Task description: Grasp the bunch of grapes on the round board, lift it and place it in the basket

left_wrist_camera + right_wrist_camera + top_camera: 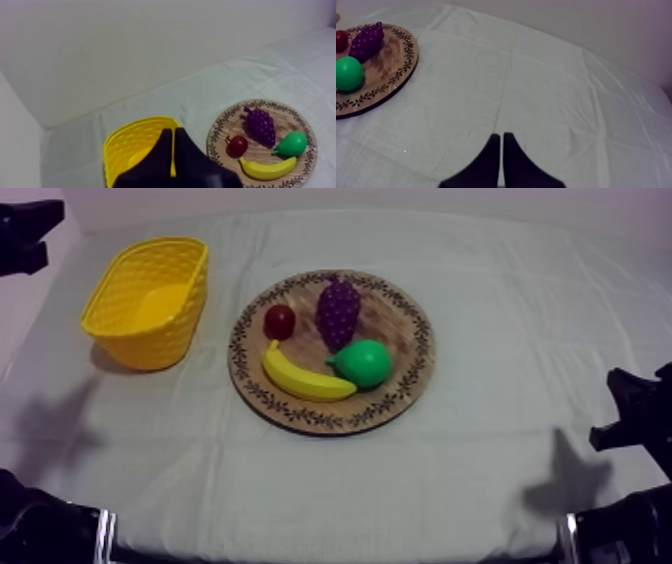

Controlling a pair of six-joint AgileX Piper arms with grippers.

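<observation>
Top view: grapes (338, 311) lie on the board (398, 323), at its far side beside the small red fruit (279, 321); pear (364, 363) and banana (303, 378) nearer; basket (147, 300) stands left of the board, apart from it
Left wrist view: left pincer (173, 132) narrow, fingers together on nothing, over the basket's rim
Right wrist view: right pincer (501, 136) narrow, fingers together, above bare tabletop (536, 75)

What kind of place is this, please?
Probably a robot test bench rather than a kitchen: a plain cloth-covered table, toy fruit laid on a wooden board, and a yellow basket beside it.
</observation>
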